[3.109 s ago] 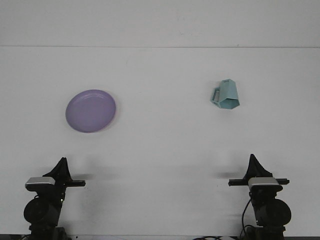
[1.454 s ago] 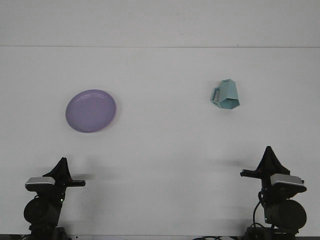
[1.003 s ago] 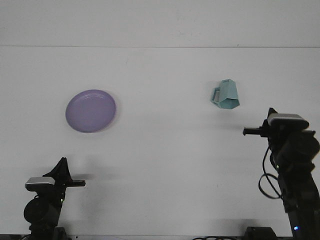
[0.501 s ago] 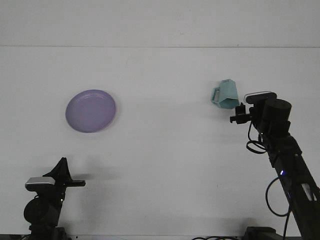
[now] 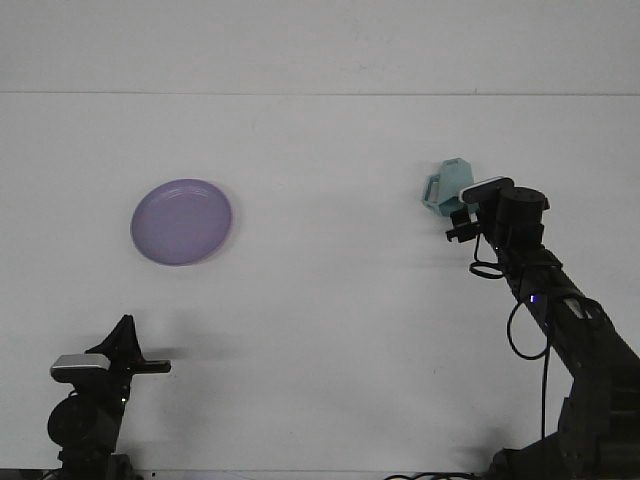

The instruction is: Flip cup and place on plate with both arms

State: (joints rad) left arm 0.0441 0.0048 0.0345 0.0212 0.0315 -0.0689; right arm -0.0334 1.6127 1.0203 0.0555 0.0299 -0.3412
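A pale teal cup [image 5: 445,183] with a handle on its left side lies tipped over at the right of the white table. My right gripper [image 5: 462,214] has reached it and covers the cup's lower right part, its wrist camera just behind. I cannot see whether it is touching the cup. A round purple plate [image 5: 182,221] lies flat at the left of the table with nothing on it. My left gripper [image 5: 124,334] rests low at the front left, well short of the plate.
The white table [image 5: 320,300] runs back to a far edge line near the top of the view. My right arm [image 5: 570,330] slants from the front right corner up to the cup, with a cable looping beside it.
My right arm has risen from its rest at the front right and swung forward and left until its gripper meets the cup. The cup, plate and left arm have not moved.
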